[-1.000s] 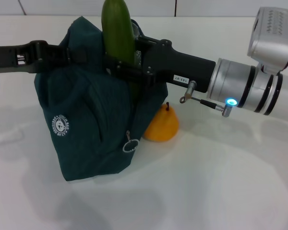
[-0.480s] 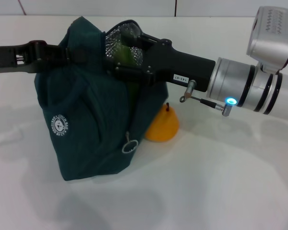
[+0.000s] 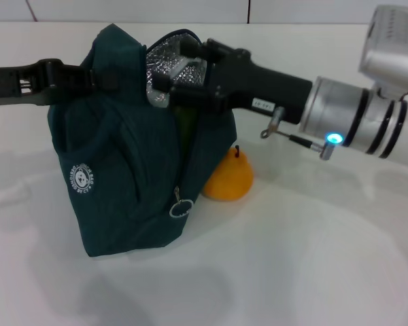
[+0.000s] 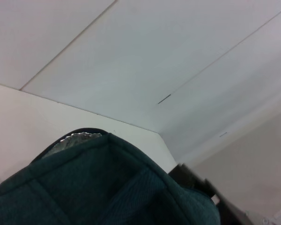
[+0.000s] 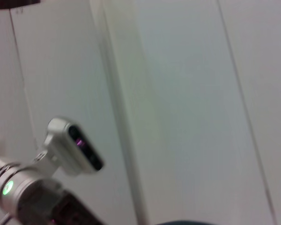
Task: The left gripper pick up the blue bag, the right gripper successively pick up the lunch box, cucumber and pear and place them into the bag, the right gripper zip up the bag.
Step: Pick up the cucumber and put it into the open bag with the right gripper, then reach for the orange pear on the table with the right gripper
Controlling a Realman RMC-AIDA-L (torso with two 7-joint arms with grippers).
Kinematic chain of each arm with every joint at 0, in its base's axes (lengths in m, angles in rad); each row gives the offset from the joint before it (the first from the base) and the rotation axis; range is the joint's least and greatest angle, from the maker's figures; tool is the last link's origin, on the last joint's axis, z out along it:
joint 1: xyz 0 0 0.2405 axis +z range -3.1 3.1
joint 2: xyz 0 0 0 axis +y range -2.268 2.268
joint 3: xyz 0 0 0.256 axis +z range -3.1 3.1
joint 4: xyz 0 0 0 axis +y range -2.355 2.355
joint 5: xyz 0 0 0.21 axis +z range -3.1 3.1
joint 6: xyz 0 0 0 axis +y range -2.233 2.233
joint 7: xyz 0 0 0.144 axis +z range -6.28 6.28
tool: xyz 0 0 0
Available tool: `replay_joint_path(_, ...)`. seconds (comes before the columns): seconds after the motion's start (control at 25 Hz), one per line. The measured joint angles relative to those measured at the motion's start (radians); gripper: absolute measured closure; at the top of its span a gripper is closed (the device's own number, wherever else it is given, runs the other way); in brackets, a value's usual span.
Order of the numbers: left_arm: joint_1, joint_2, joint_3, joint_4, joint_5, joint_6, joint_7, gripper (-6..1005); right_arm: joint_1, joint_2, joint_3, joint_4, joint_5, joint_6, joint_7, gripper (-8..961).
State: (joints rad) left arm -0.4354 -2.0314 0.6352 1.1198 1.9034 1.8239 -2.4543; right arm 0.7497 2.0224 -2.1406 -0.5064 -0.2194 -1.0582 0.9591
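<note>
White table [image 3: 279, 272] spans the scene, meeting a pale panelled wall [image 4: 145, 51] at its far edge. The blue bag [image 3: 122, 176] stands upright left of centre, its round white logo [image 3: 83, 178] on the near face and its ring zipper pull [image 3: 179, 206] hanging at the near right seam. The pear [image 3: 230, 178] sits on the table, touching the bag's right side, stem up. Through the bag's open mouth the silver foil lining [image 3: 164, 61] shows at the top; a dark green strip inside the right-hand opening appears to be the cucumber [image 3: 185, 125], mostly hidden. The lunch box cannot be seen. The left gripper [image 3: 98, 76] reaches in from the left at the bag's upper far-left edge and appears closed on the fabric there, though its fingertips are hidden. The right gripper [image 3: 180, 71] enters from the right, fingers parted at the bag's mouth, holding nothing visible.
</note>
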Motion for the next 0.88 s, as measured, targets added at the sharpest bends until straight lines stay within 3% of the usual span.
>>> replay_joint_path(0.28,0.011,0.001,-0.005,0.000,0.000,0.000,0.009,953,-0.050,-0.028,0.138,0.014,-0.066,-0.055,0.006,85)
replay_joint_path(0.56,0.026,0.000,-0.042,-0.016,0.005,0.000,0.038,953,-0.095,-0.064,0.345,0.015,-0.383,-0.072,0.093,88)
replay_joint_path(0.88,0.036,0.005,-0.054,-0.086,0.004,-0.012,0.081,953,-0.200,-0.060,0.485,0.004,-0.596,-0.183,0.094,91)
